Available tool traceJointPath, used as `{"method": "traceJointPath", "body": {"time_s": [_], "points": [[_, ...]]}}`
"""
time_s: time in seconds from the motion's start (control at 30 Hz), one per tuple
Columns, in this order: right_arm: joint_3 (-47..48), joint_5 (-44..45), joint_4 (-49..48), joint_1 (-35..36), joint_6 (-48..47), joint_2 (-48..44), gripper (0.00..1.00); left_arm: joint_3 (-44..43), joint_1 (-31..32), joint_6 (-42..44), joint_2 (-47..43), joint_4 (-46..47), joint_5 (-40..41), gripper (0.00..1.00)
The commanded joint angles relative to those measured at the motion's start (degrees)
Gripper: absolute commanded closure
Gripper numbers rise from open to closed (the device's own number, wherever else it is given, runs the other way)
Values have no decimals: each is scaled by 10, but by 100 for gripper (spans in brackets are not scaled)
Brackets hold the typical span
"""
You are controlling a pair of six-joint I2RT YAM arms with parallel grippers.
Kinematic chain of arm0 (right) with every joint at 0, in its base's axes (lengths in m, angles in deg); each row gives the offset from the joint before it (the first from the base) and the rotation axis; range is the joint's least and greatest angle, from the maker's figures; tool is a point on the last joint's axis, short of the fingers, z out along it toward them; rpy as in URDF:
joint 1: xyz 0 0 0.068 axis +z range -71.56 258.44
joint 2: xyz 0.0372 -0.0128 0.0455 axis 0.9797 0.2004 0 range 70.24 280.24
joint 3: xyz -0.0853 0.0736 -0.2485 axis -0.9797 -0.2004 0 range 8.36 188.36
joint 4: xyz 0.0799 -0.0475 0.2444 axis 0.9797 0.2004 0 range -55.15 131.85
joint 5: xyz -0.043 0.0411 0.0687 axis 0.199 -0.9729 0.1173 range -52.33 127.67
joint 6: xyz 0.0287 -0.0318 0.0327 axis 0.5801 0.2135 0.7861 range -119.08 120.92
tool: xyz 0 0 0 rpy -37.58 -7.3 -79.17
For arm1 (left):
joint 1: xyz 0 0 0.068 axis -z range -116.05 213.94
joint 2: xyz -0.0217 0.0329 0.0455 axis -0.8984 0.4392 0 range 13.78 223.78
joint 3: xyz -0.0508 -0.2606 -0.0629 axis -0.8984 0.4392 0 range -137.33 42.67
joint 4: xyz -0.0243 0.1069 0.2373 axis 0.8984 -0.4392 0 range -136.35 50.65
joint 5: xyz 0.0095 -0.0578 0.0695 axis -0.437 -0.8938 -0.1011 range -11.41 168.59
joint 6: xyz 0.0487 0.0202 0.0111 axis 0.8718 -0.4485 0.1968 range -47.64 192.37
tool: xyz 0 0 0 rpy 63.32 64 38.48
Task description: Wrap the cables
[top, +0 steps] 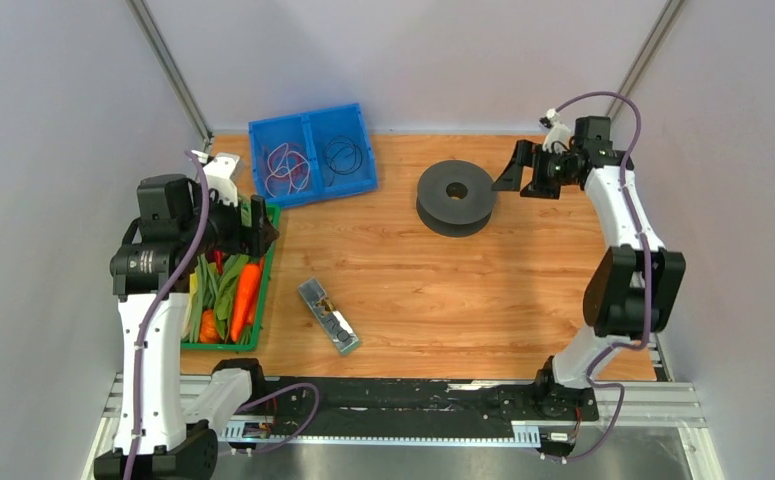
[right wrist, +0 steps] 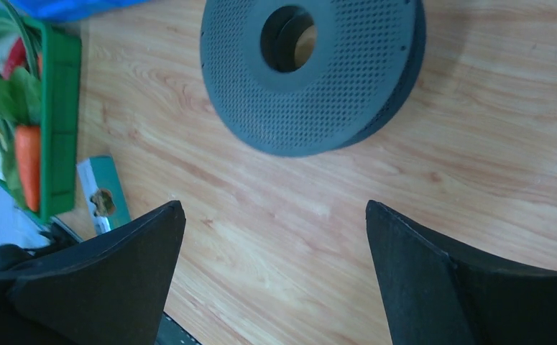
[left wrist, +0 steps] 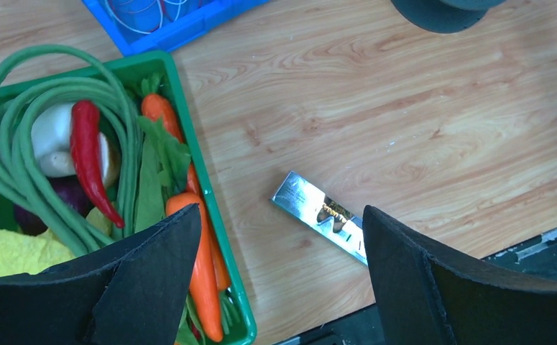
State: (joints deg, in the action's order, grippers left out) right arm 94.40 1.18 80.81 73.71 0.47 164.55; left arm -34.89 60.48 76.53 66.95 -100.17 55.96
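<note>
1. Foil packet (top: 328,315): flat on the table, nearer my bases than the spool (top: 455,197) and to its left. In my left wrist view its lower end is hidden behind my finger.
2. Green tray (top: 231,347): far left of the spool, holding carrots, long beans and a red chilli. It is partly covered by my left arm.
3. Left gripper (left wrist: 281,212): left of the spool, over the tray's right rim. Jaws wide, nothing between them.
4. Right gripper (right wrist: 274,207): just right of the spool. Jaws wide, empty.
5. Blue bin (top: 323,193): beyond and left of the spool, two compartments.
6. Cables (top: 341,155): thin black coil in the compartment nearer the spool. It is faint and I cannot make out its ends. Red and white wires (top: 288,165) lie in the other compartment.
</note>
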Motion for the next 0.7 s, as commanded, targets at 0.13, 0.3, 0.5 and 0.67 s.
{"method": "traceJointPath", "body": {"time_s": [0.13, 0.3, 0.5, 0.67], "points": [[102, -153, -90, -56, 120, 166, 0, -12, -2, 16, 8, 33, -66, 10], [106, -176, -163, -56, 180, 231, 0, -13, -1, 24, 13, 29, -64, 10], [119, -187, -190, -57, 186, 298, 1, -3, -2, 21, 15, 38, -54, 10], [127, -217, -227, -56, 207, 332, 11, 8, -1, 18, 21, 43, -66, 10]]}}
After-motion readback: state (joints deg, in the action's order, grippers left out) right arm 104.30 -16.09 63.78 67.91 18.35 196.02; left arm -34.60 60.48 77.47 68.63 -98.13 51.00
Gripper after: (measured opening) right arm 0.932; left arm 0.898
